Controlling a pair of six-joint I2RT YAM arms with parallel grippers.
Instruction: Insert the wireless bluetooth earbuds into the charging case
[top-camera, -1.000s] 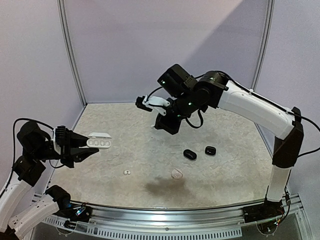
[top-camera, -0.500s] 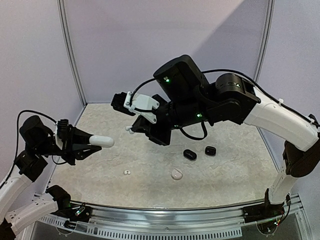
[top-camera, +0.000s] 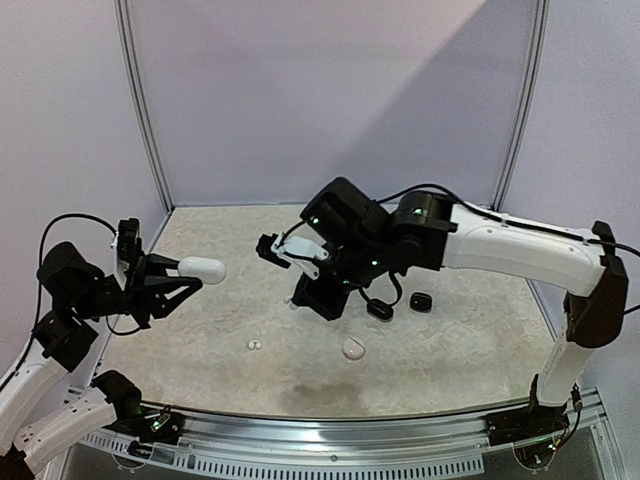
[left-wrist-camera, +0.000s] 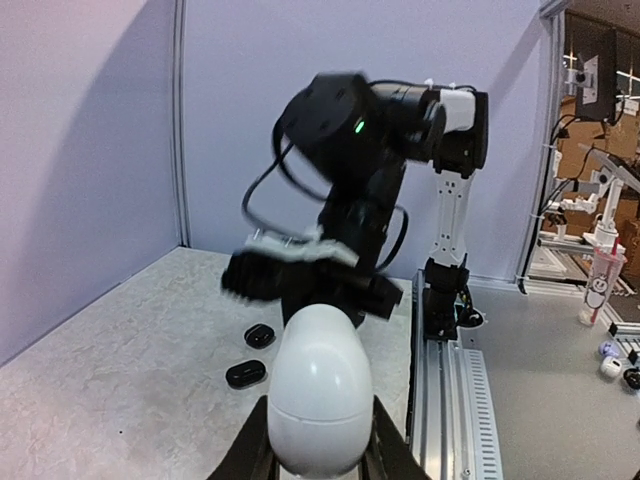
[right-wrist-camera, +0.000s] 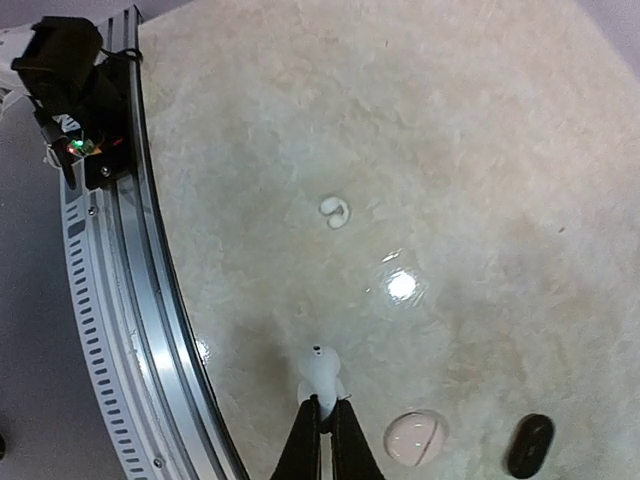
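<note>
Clamping narrowly on the white charging case (left-wrist-camera: 320, 385), the left gripper (top-camera: 178, 281) holds it in the air over the left side of the counter (top-camera: 220, 320). Toward the middle a loose white earbud (top-camera: 254, 345) lies on the counter, and beyond it the right gripper (right-wrist-camera: 322, 408) is pinched fully shut on a second white earbud (right-wrist-camera: 320, 372), held above the surface. Farther right sit a white pebble-shaped piece (top-camera: 353, 348), a near black case (top-camera: 379, 309) and a far black case (top-camera: 419, 300).

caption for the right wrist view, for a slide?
Right gripper pinches a white earbud over the table; a loose earbud lies on it.
</note>
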